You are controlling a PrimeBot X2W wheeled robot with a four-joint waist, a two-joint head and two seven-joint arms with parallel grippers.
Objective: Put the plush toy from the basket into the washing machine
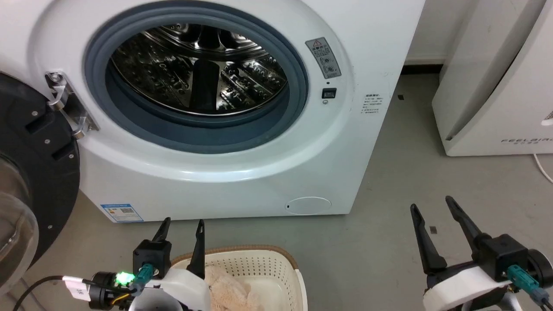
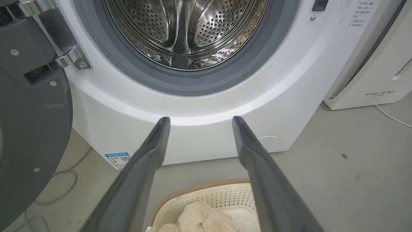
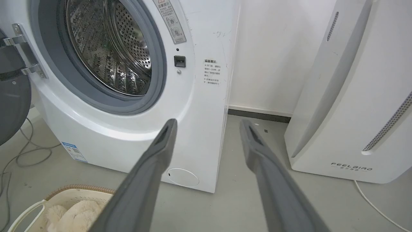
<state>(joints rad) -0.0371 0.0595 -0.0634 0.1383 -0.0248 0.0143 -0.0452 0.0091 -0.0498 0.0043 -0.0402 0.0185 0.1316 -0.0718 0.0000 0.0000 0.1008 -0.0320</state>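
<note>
My left gripper point(image 1: 183, 222) hangs low at the near-left side of the basket point(image 1: 246, 251). Its fingers point up toward the washer point(image 1: 268, 181) and its jaws are spread apart, grasping nothing. My right gripper point(image 1: 432, 204) is well to the right, over the grey floor point(image 1: 380, 250). It is also spread and empty-handed, with its fingers leaning a little to the left.

The toy point(image 1: 229, 291) lies inside the basket, which stands on the floor in front of the washer. The basket is cream plastic with many small holes and a brown rim. The toy is shaggy and beige.

The black-framed door point(image 1: 39, 151) is swung open at the left. A grey rubber ring point(image 1: 298, 103) goes round the washer's mouth. Behind it the perforated drum point(image 1: 198, 69) shows bare, shiny steel.
</note>
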